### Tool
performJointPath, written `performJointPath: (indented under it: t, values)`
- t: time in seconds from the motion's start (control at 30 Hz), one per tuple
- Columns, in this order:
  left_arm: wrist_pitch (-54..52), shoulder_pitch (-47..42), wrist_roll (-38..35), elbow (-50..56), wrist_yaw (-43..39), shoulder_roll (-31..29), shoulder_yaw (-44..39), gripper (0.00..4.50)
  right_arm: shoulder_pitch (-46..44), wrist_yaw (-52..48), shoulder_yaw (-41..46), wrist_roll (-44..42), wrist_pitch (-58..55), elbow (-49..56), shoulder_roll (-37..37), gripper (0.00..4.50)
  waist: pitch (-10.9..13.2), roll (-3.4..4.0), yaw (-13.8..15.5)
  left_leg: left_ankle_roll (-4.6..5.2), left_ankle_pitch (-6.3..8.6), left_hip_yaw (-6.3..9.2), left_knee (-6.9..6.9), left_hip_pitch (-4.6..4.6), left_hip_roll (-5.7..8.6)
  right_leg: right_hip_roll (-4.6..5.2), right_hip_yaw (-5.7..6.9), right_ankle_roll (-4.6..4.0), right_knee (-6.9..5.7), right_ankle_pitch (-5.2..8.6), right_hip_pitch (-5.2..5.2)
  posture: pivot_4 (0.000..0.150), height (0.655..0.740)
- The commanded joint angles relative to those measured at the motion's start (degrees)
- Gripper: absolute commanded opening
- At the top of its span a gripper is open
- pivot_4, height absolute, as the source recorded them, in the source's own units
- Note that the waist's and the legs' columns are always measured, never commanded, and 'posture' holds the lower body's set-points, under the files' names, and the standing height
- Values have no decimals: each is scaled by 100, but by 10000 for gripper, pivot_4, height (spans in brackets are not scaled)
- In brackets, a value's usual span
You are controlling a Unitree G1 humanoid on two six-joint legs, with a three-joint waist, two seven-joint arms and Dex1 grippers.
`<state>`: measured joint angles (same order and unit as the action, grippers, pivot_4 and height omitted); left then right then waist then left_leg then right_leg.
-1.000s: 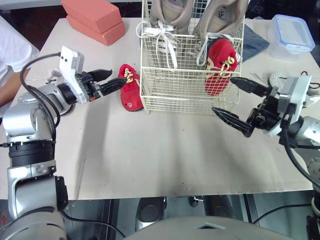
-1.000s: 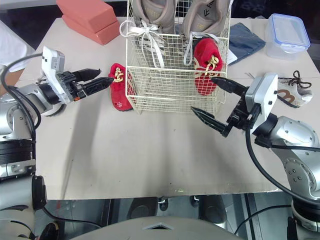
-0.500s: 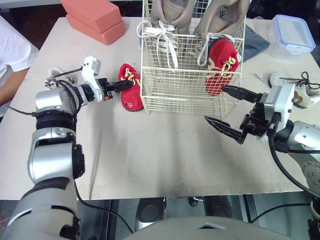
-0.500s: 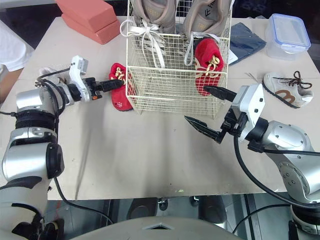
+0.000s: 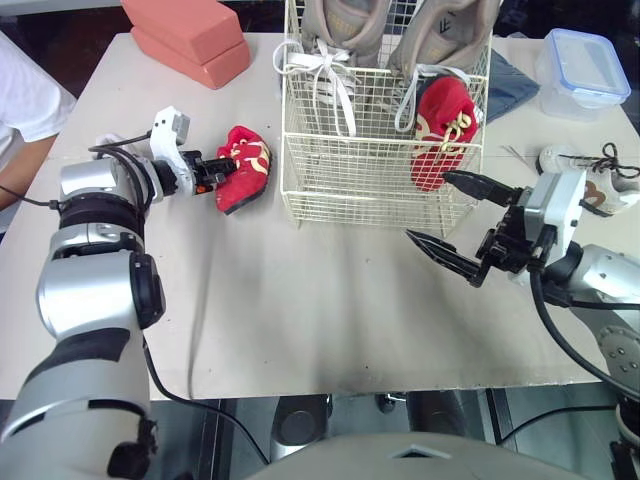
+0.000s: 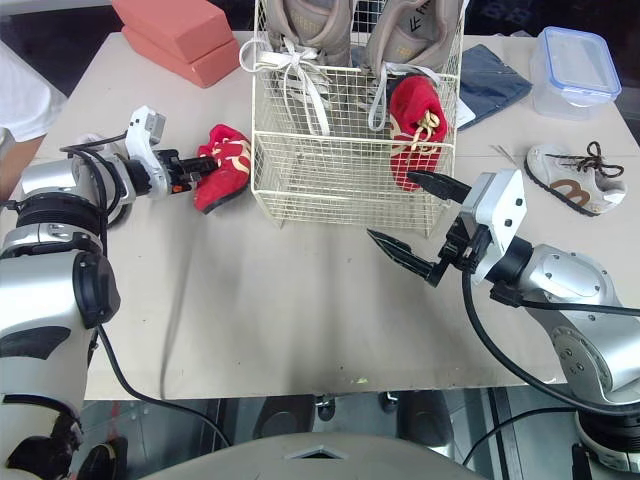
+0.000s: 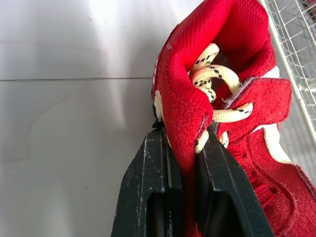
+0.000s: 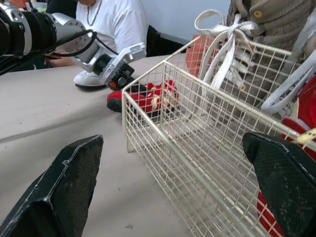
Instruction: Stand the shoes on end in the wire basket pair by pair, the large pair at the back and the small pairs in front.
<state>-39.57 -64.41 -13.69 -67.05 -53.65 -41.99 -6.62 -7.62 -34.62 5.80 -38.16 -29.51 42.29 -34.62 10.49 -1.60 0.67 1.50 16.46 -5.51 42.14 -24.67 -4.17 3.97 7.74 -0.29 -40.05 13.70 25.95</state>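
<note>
The left gripper [image 5: 213, 168] is pinched on the collar of a small red fabric shoe with cream laces [image 5: 245, 168], which lies tilted on the pale counter [image 5: 300, 310], just off the nine o'clock side of the white wire basket [image 5: 370, 175]. A collar hold probably lets the shoe hang toe-down for standing on end. Its red mate [image 5: 440, 125] stands at the basket's front, towards three o'clock, before the large grey pair [image 5: 340, 30]. The right gripper [image 5: 430, 205] waits at five o'clock, spread wide and empty.
</note>
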Motion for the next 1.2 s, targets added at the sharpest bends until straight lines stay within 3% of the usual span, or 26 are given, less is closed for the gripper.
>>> performJointPath:
  t: [0.03,0.3,0.47,0.57,0.7,0.83,1.03,1.2]
  values:
    - [425,-278,-353,347,-37,-167,-581,340,-55,76,96,34,254,159,101,45000,0,0,2,0,0,1,2,-4,0,1,0,-1,0,0,2,1500,6860]
    - [1310,330,-1180,2460,17,155,-1498,340,-173,131,104,-9,373,76,281,45000,1,-4,11,-1,-1,13,8,-7,-2,8,-7,-3,-3,-3,0,1500,6860]
    - [1036,1039,-2061,5040,235,665,-1766,340,-352,267,139,-417,193,62,417,45000,1,-4,7,-1,-1,22,11,-5,-2,8,-16,-4,-9,-3,-1,1500,6860]
    - [1371,1366,-2138,6136,567,1052,-1641,340,-468,338,115,-503,167,9,456,45000,1,-4,18,-1,-1,41,16,-2,-1,8,-15,-5,-11,-4,-9,1500,6860]
    - [2183,1514,-1815,6909,1247,1672,-1426,340,-558,328,117,-524,167,-64,449,45000,0,-3,31,-1,-1,44,15,11,1,8,-13,-5,-11,-4,-23,1500,6860]
    - [3318,1688,-917,7188,2013,2350,-893,340,-589,347,112,-525,182,-100,461,45000,0,-4,31,0,-1,49,16,13,8,7,-9,-5,-10,-4,-30,1500,6860]
    - [5127,1841,425,6495,2941,3025,-265,340,-631,412,65,-473,204,-139,498,45000,-1,-4,29,0,-1,44,15,11,12,6,-6,-6,-8,-5,-29,1500,6860]
    - [6735,1983,1526,5494,3650,3137,111,340,-614,522,100,-446,206,-89,516,45000,-4,-4,29,1,-1,46,14,12,11,7,-3,-6,-7,-5,-29,1500,6860]
